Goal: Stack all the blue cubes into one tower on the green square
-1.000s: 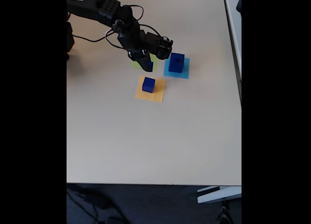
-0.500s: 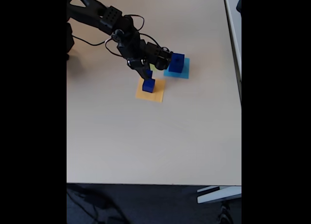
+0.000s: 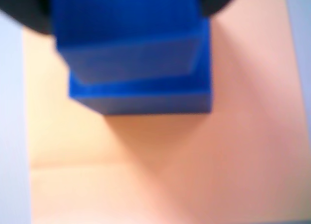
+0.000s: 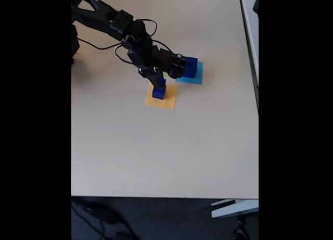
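Writing: you have no readable brand, label or lettering on anything here
Arm: in the fixed view your black arm [image 4: 112,21] reaches from the upper left corner down toward the middle of the bench [image 4: 156,156]
Pincer: your pincer [image 4: 159,83] sits just above the orange-yellow square [image 4: 167,101]; a small blue cube [image 4: 161,83] is at its tip, and the jaws clamp it
Stack: that small cube sits over a middle blue cube [image 4: 158,92] on the orange-yellow square; the wrist view shows the pair blurred, small cube [image 3: 129,44] over middle cube [image 3: 146,95]
Green square: mostly hidden under the arm, only a sliver [image 4: 164,73] shows
Right: the largest blue cube [image 4: 190,67] stands on the cyan square [image 4: 196,77]
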